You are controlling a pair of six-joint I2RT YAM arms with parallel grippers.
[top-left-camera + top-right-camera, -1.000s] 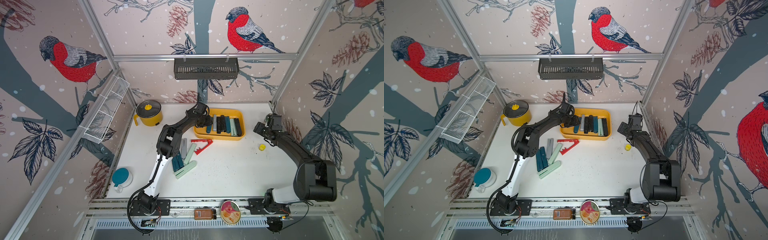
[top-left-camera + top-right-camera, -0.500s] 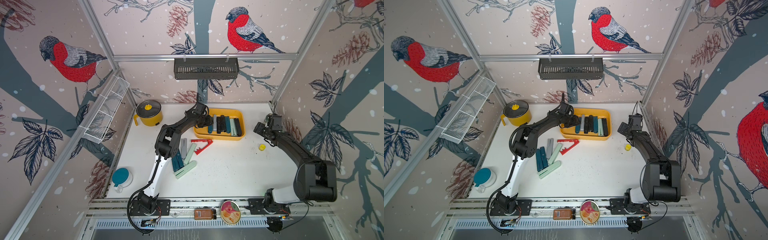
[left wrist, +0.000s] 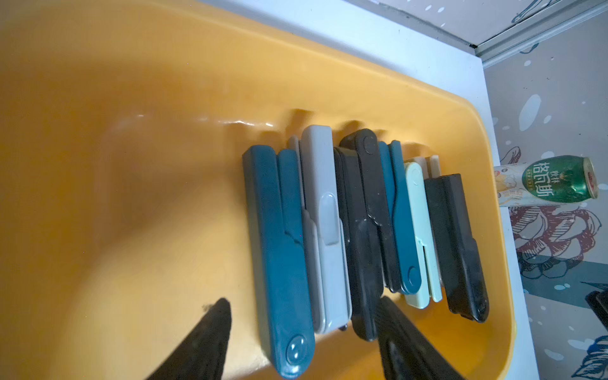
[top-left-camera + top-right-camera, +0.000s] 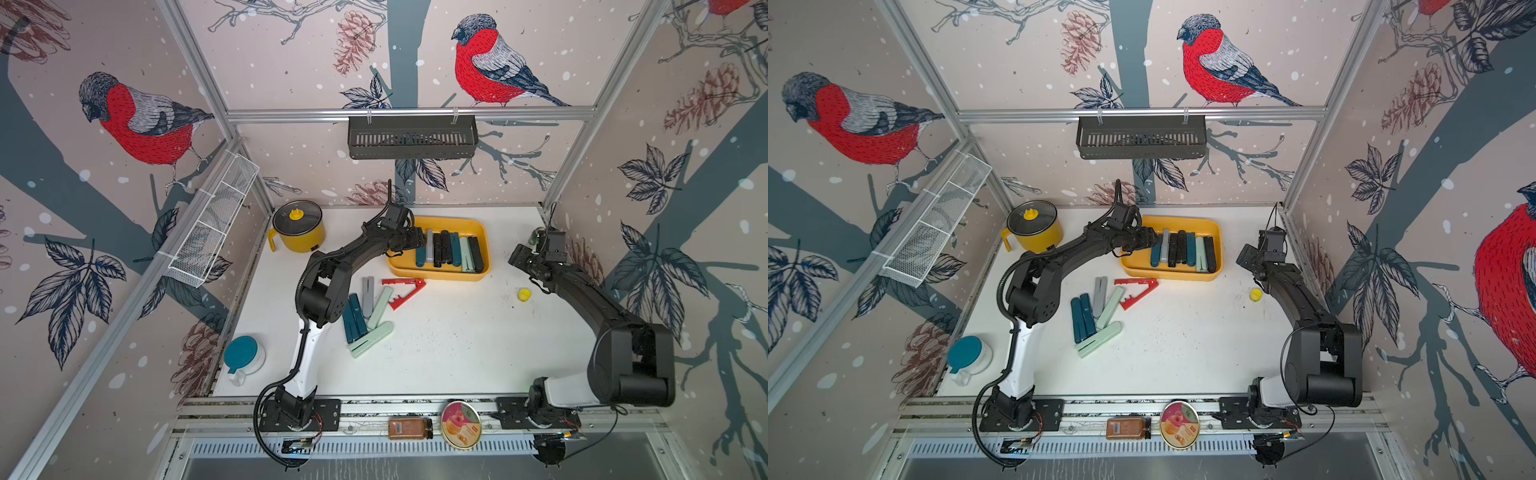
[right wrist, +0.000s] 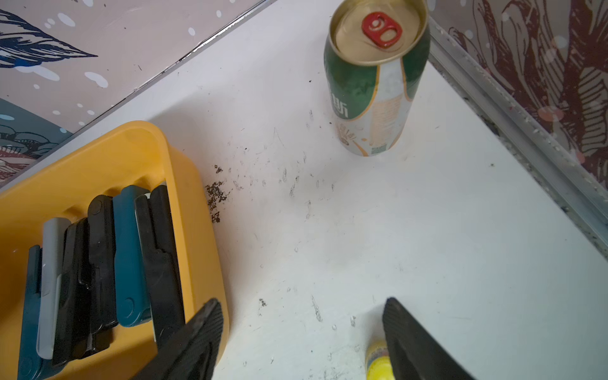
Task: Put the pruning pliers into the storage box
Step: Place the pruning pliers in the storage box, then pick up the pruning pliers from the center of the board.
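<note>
Left gripper (image 3: 302,304): jaws apart, holding nothing, over the storage box (image 3: 131,131). Pruning pliers (image 3: 279,246) directly ahead: folded slim bars, teal, grey, black, mint, packed side by side; contact with a black one uncertain. Right gripper (image 5: 302,302): apart, empty, beside the box.

We've got two chunky matte-black arms here, left arm (image 4: 328,286) and right arm (image 4: 582,291), both with fat round joint housings. On each, the link just above the front rail (image 4: 374,405) is glossy white (image 4: 305,357). Black base plates (image 4: 328,411) are screwed onto that rail. A ribbed black conduit (image 4: 257,419) loops off the left base. The fingers (image 3: 204,339) are black, wedge-shaped and finely ribbed.
</note>
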